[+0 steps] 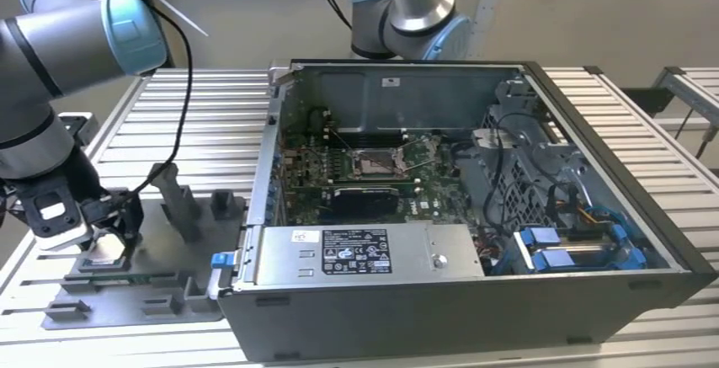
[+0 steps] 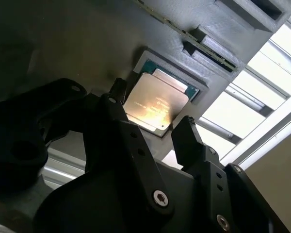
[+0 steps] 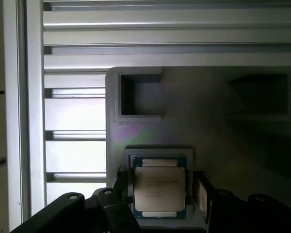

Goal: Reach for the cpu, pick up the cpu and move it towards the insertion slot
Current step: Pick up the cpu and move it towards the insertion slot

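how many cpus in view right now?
1. The cpu sits in a recess of the grey tray, between the gripper's open fingers. The insertion slot in the computer case looks empty; hard to be sure.

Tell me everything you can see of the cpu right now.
The cpu is a thin flat square chip with a pale silvery metal lid on a green board. It lies flat, lid up, in a recess of the grey tray. The gripper hangs over it, jaws open on either side, seemingly not touching.
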`<state>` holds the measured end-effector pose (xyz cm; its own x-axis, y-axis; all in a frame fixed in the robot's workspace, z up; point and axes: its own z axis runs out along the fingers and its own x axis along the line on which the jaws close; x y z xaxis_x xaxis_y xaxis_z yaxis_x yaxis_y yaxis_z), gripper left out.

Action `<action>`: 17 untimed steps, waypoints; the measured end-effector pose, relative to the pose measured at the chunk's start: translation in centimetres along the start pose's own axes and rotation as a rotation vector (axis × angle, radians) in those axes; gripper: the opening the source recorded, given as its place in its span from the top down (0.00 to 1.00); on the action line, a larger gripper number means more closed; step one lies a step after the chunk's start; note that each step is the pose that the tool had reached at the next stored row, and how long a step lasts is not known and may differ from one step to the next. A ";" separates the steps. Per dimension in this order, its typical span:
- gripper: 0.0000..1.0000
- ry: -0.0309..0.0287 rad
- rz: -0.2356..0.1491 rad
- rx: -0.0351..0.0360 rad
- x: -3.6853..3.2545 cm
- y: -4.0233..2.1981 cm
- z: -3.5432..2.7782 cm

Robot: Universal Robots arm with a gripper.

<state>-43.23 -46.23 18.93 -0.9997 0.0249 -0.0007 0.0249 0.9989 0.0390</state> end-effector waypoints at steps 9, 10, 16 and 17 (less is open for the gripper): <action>0.00 -0.0003 0.000 0.0003 0.10 -0.03 0.38; 0.00 -0.0004 0.000 0.0002 0.10 -0.03 0.40; 0.00 -0.0004 0.000 0.0001 0.10 -0.03 0.43; 0.00 -0.0004 0.000 0.0002 0.10 -0.03 0.43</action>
<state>-43.33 -46.25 18.49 -0.9997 0.0248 -0.0011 0.0248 0.9989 0.0388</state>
